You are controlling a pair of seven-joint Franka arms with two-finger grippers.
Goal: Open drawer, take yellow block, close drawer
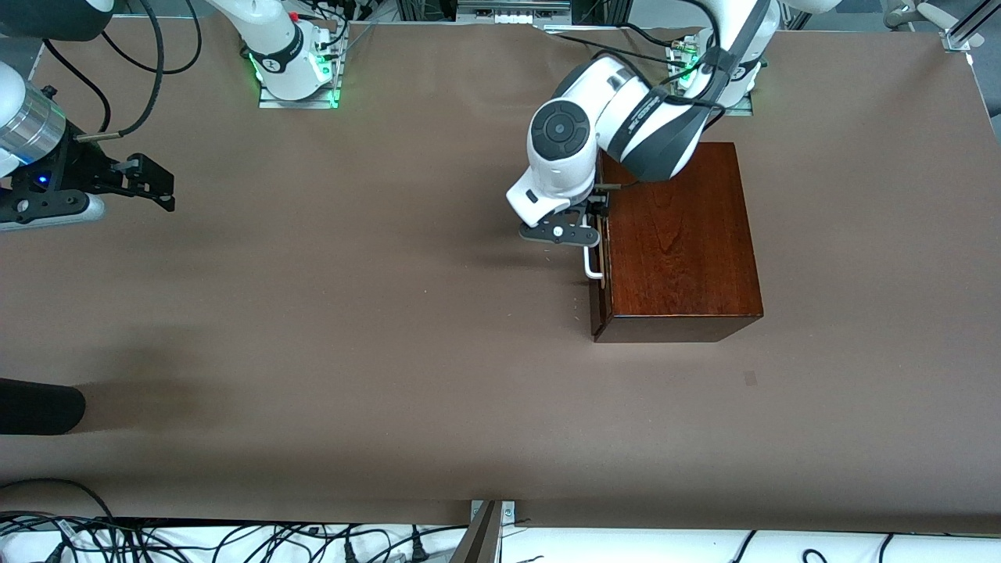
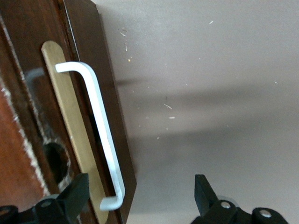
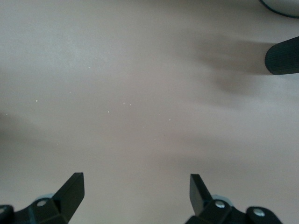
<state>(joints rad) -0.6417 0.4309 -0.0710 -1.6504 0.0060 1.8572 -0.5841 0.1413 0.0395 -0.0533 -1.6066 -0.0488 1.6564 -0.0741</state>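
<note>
Drawer point(image 1: 600, 266) shut; handle point(image 2: 100, 135) straddled by spread left gripper point(image 2: 140, 196), pinch needed next. Right gripper point(image 1: 148, 181) spread, parked at 9 o'clock.

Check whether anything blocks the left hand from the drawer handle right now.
Nothing visible does. The left hand is open at the white handle of the drawer, one finger over the drawer front, the other over bare table.

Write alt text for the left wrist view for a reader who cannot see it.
The left gripper is open, its fingers on either side of the end of the white handle on the dark wooden drawer. The brown table fills the rest.
</note>
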